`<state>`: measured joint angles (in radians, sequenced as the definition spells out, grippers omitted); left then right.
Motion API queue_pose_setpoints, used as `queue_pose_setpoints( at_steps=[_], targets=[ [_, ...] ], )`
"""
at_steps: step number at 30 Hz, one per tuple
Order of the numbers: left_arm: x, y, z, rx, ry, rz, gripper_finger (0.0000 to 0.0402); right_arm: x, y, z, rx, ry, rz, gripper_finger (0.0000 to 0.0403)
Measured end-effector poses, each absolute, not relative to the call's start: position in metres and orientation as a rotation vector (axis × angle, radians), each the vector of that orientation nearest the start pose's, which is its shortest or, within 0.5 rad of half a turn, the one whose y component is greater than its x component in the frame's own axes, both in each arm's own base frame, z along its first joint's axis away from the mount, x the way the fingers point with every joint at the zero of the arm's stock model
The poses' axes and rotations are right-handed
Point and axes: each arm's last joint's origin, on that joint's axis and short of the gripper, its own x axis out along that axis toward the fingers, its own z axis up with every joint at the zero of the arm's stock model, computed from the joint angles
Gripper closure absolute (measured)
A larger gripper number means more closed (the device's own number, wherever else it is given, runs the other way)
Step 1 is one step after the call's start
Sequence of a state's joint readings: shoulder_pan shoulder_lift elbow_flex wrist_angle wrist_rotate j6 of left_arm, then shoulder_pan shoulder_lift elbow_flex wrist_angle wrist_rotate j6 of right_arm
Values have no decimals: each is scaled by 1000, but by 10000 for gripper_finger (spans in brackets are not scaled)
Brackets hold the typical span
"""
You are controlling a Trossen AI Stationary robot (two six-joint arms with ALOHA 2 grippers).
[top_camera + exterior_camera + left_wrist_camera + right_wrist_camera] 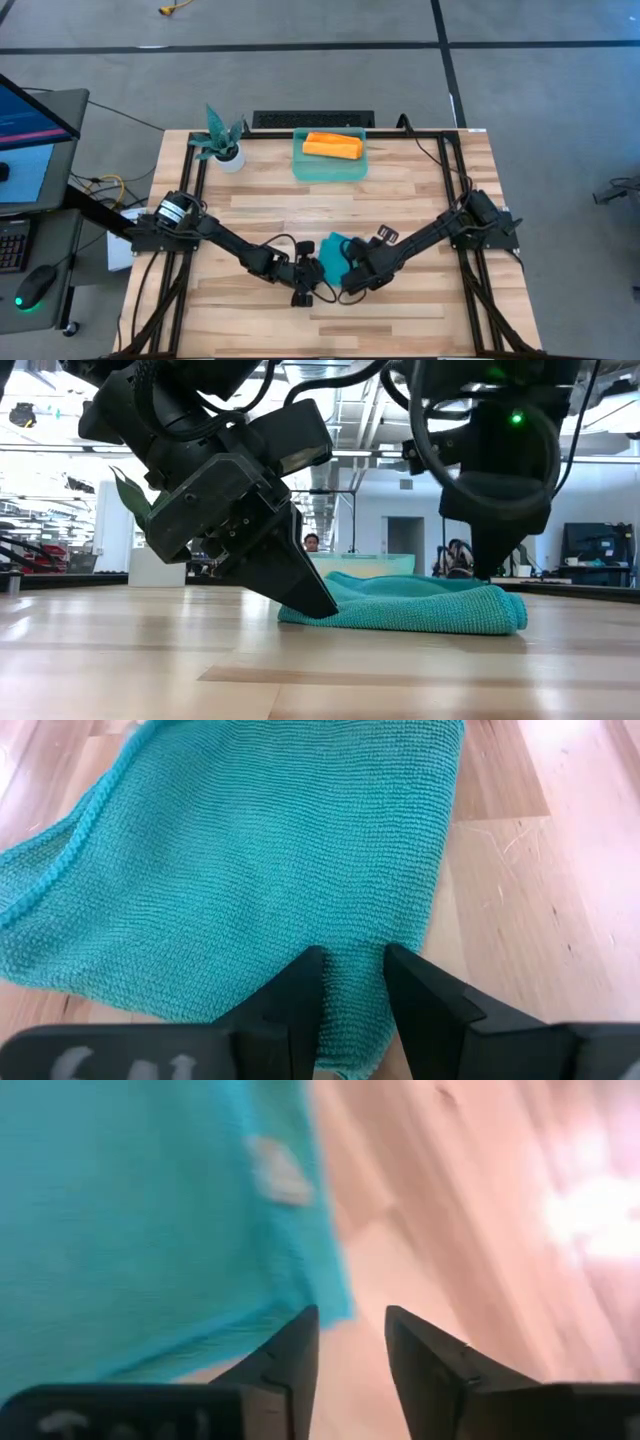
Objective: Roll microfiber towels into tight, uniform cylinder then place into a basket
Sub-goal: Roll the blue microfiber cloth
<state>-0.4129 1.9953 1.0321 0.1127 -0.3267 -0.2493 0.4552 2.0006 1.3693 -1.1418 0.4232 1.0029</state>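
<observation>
The teal towel (332, 250) lies folded and flat on the wooden table (420, 190), between my two grippers near the table's front middle. My left gripper (352, 990) comes at it from the left and is part open at its near edge. My right gripper (352, 1340) stands open at the towel's right corner (325, 1305), with bare table between its fingers. The orange towel (332, 146) lies rolled inside the teal-green basket (300, 165) at the far middle of the table. My left gripper has the teal towel's edge (352, 1020) between its two fingers, close to a corner. The fingers (305, 592) slant down from the table's left onto the towel's left end. The towel lies flat on the table, slack. My right gripper has one finger (295, 1345) right beside the towel's corner; whether it touches, I cannot tell.
A small potted plant (222, 140) stands at the table's far left corner. Black frame rails (196, 170) run along the table's left and right sides. Bare wood lies between the towel and the basket.
</observation>
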Motion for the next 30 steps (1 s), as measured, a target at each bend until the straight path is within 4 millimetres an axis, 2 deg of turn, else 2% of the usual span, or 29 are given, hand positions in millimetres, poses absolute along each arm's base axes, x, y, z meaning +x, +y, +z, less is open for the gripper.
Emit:
queue_pose_setpoints(
  at_steps=[4,9,13,17,21,25,30],
  targets=[
    [352,-144,106,71,794,18,295,309,139,157,21,1404,-784,249],
    [352,-145,105,82,789,30,295,300,146,159,-33,1433,-778,252],
    [351,-147,105,91,786,41,295,285,157,171,-69,1430,-776,263],
    [350,-149,105,67,782,54,295,267,174,194,-42,1319,-762,277],
    [351,-150,106,52,777,57,295,257,190,214,-10,1126,-686,286],
    [351,-150,107,49,776,57,295,260,204,221,13,960,-595,289],
    [352,-150,107,24,774,68,295,282,211,214,5,962,-433,290]
  ],
)
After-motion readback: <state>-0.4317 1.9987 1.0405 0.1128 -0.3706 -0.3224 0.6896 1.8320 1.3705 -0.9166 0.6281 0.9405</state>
